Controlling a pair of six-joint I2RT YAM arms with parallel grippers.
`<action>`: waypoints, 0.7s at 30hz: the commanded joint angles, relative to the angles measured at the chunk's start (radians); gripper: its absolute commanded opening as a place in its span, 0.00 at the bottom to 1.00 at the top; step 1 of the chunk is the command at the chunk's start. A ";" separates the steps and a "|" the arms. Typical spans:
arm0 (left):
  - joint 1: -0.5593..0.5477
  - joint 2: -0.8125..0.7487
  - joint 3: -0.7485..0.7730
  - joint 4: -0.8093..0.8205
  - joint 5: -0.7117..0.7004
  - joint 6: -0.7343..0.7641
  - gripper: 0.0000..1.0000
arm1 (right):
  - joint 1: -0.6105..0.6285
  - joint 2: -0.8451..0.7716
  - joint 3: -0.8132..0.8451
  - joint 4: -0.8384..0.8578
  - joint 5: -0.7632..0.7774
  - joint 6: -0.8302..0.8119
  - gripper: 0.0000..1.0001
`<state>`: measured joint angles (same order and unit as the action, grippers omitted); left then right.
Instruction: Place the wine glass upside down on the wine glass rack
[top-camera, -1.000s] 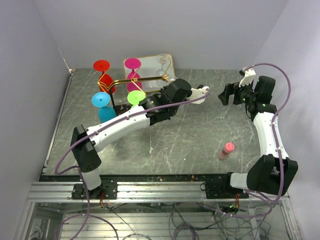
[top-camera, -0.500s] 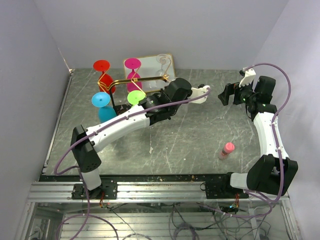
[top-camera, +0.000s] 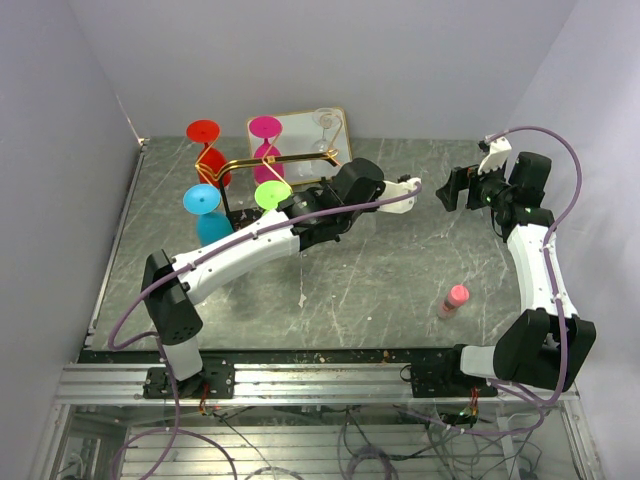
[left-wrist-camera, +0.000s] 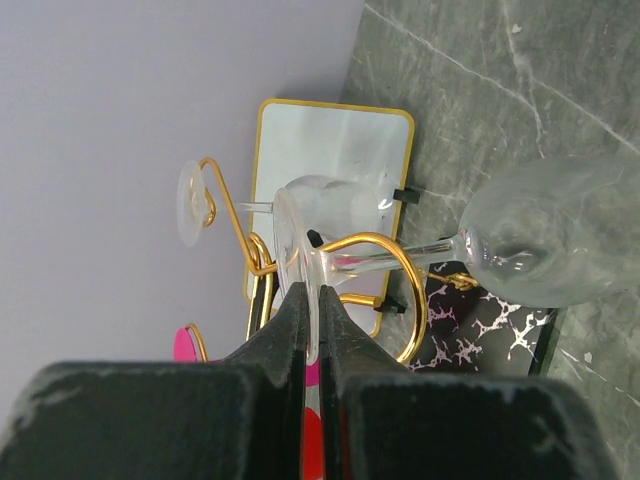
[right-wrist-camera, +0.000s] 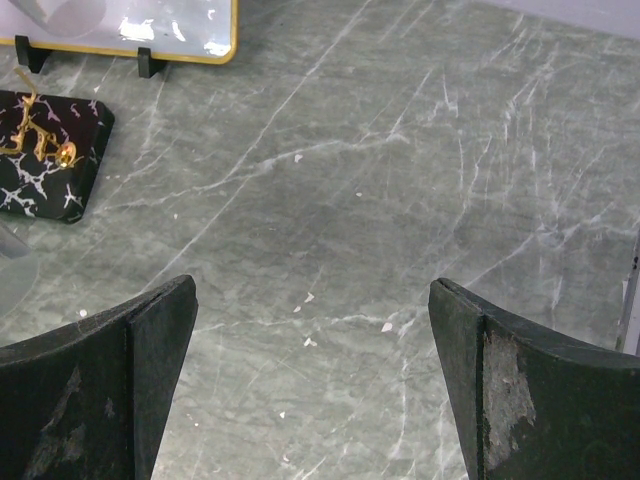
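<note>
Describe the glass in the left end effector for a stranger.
Find the gold wine glass rack at the back left. Right of it, the left end effector pinches a clear wine glass by its foot. Unlike the coloured glasses on the rack, it is gripped.

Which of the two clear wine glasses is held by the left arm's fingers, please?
The clear wine glass whose foot is pinched between the left fingers; the other clear glass hangs untouched on the gold rack.

Lab test cell — plain walls (top-camera: 320, 60), aluminium rail (top-camera: 320, 383), cables (top-camera: 370, 440)
</note>
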<state>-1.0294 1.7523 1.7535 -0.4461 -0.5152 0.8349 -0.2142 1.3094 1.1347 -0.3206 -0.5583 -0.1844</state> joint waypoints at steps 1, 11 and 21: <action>-0.008 -0.057 0.015 0.014 0.029 0.009 0.07 | -0.008 0.010 -0.006 -0.010 -0.012 -0.012 1.00; -0.008 -0.096 -0.009 0.005 0.055 0.023 0.07 | -0.008 0.017 -0.006 -0.014 -0.015 -0.015 1.00; -0.008 -0.114 -0.032 -0.002 0.072 0.033 0.07 | -0.010 0.025 -0.006 -0.016 -0.018 -0.018 1.00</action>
<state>-1.0294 1.6840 1.7264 -0.4675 -0.4618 0.8604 -0.2150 1.3251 1.1347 -0.3271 -0.5625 -0.1936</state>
